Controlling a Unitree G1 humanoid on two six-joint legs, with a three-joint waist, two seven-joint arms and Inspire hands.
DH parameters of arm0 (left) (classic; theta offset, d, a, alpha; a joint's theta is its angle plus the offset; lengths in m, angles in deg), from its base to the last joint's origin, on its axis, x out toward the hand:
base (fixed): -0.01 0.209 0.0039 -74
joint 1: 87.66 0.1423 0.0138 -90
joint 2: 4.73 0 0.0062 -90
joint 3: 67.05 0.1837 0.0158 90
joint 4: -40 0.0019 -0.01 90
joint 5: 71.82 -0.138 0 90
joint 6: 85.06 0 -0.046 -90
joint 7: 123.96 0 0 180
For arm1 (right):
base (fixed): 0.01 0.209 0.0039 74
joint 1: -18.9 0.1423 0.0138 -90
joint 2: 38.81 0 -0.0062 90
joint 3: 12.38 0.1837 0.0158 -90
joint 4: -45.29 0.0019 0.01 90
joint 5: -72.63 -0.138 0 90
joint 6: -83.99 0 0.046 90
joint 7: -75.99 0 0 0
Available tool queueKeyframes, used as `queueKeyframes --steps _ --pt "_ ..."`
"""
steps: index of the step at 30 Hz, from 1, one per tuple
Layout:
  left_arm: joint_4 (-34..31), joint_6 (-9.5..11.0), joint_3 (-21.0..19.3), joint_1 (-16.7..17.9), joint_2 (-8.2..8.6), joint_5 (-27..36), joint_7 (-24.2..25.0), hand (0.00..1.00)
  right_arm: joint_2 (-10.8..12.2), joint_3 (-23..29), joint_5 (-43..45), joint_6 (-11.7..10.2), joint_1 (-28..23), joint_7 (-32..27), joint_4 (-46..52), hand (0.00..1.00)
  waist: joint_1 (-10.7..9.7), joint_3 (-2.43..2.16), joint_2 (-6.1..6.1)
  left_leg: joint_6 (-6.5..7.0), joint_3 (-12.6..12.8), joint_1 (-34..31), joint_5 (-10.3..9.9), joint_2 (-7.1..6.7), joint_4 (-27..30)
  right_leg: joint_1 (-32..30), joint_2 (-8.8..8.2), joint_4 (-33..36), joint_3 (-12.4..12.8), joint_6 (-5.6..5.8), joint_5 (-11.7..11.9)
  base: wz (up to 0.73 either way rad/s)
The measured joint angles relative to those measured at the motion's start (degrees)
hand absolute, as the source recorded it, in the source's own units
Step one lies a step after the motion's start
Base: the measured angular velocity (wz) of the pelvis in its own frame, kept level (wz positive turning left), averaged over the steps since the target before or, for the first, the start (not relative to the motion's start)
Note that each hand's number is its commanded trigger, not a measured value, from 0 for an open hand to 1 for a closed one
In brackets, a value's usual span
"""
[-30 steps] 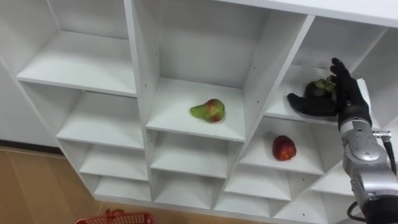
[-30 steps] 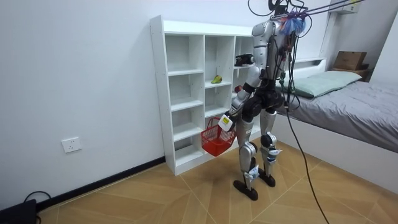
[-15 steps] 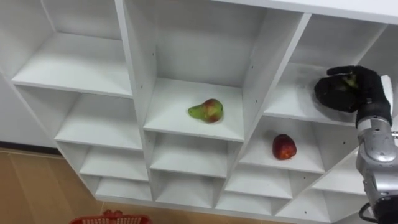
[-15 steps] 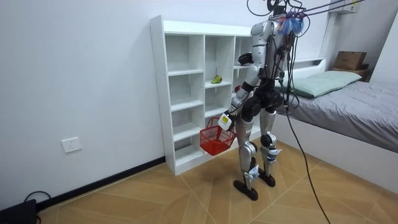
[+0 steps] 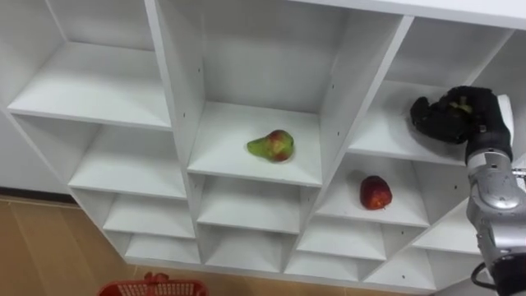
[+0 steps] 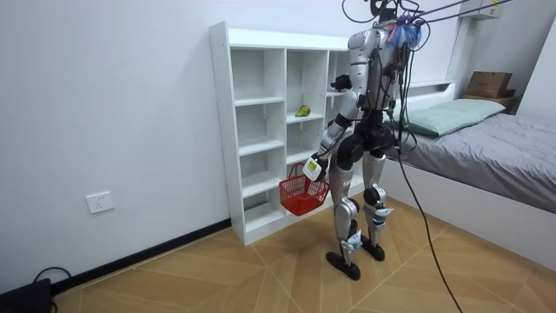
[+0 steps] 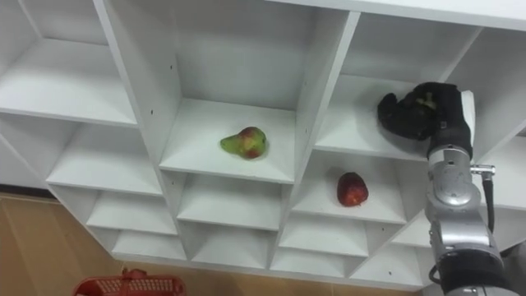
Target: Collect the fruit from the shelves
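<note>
Nearest to the robot, a red basket (image 5: 152, 287) shows at 6 o'clock in the eye view. In the room view it hangs by its handle from the left robot hand (image 6: 314, 169), which is closed on that handle, low by the robot's hip.

Up at 2 o'clock, the right robot hand (image 5: 460, 115) is inside a top box of the white closet (image 5: 168, 99). Its fingers are curled tight round a dark fruit (image 5: 458, 104) with a green leafy cap, and just a bit of the fruit peeks out.

So the step looks like picking up a fruit. Next, the robot likely needs to pull that hand out of the box, bring it down toward 6 o'clock and let the fruit drop into the basket. It should not bump the shelf edge on the way.

Two more fruits wait. A pear (image 5: 271, 145) lies on the middle shelf, near the centre. A red apple (image 5: 375, 193) sits at 4 o'clock from it, one shelf below the hand.

The shelves are smooth and white. The floor (image 5: 41, 247) is brown wood. Far off, at 3 o'clock in the room view, is a bed (image 6: 504, 148) with a grey cover.
</note>
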Motion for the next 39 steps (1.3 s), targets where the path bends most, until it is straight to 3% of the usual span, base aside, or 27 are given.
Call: queueKeyframes --steps 4,10,18,27,31,35,37,39 --pt "0.29 0.09 0.07 0.01 0.02 -0.04 0.04 1.00 0.18 -0.47 0.13 -0.02 -0.05 0.09 0.00 1.00 -0.23 -0.04 0.11 0.01 0.15 -0.25 0.00 -0.06 0.19 0.03 -0.08 0.04 -0.15 -0.01 0.01 -0.02" --pt "0.36 0.25 0.58 -0.02 0.09 0.23 0.49 1.00 0.43 -1.21 0.38 0.41 -0.27 0.85 1.23 1.00 -0.23 -0.85 0.16 0.01 0.52 -0.12 0.01 -0.03 0.37 -0.63 -0.15 0.11 0.26 -0.13 0.08 -0.03" --pt "0.59 1.34 0.71 -0.21 0.22 0.30 1.02 1.00 1.18 -3.53 4.73 0.52 -9.04 1.79 16.08 1.00 -1.27 -0.58 0.90 0.03 1.15 -0.10 0.02 0.00 -0.07 -0.79 -0.19 0.26 1.02 -0.16 0.10 -0.04" --pt "1.61 4.06 4.03 -1.25 0.20 0.72 0.14 1.00 2.92 -5.45 6.98 0.31 -16.56 5.90 29.47 1.00 -2.45 -0.33 0.94 0.05 1.88 -1.31 0.03 0.05 -0.22 -2.34 -0.02 0.20 1.70 -0.19 0.13 -0.05" --pt "1.56 4.31 5.18 -2.37 0.35 0.67 0.13 1.00 4.74 -6.71 6.86 -1.70 -19.10 7.60 32.34 1.00 -3.05 -0.11 1.47 0.04 2.46 -1.79 0.02 0.20 -0.03 -3.02 -0.11 0.21 1.89 -0.27 0.21 -0.06" --pt "0.96 4.88 6.16 -4.68 0.66 0.55 -0.16 1.00 6.96 -9.33 6.41 -3.40 -21.15 10.64 34.28 1.00 -3.16 -0.19 1.98 0.03 2.60 -2.41 0.01 0.25 -0.08 -4.20 0.26 0.92 2.67 -0.38 0.30 -0.07" --pt "0.51 5.09 6.92 -5.60 0.84 0.58 -0.22 1.00 7.48 -11.28 6.49 -1.57 -21.98 12.45 34.04 1.00 -3.07 -0.40 2.07 0.08 2.62 -2.85 0.04 0.21 0.08 -4.73 0.18 1.21 2.71 -0.40 0.31 -0.02" --pt "0.38 5.50 7.35 -6.35 1.47 0.57 -0.18 1.00 7.53 -13.16 6.58 0.25 -23.12 14.69 34.01 1.00 -2.84 -0.19 2.43 0.21 2.61 -2.97 0.14 0.11 0.10 -4.80 0.04 1.22 2.65 -0.35 0.38 0.00"
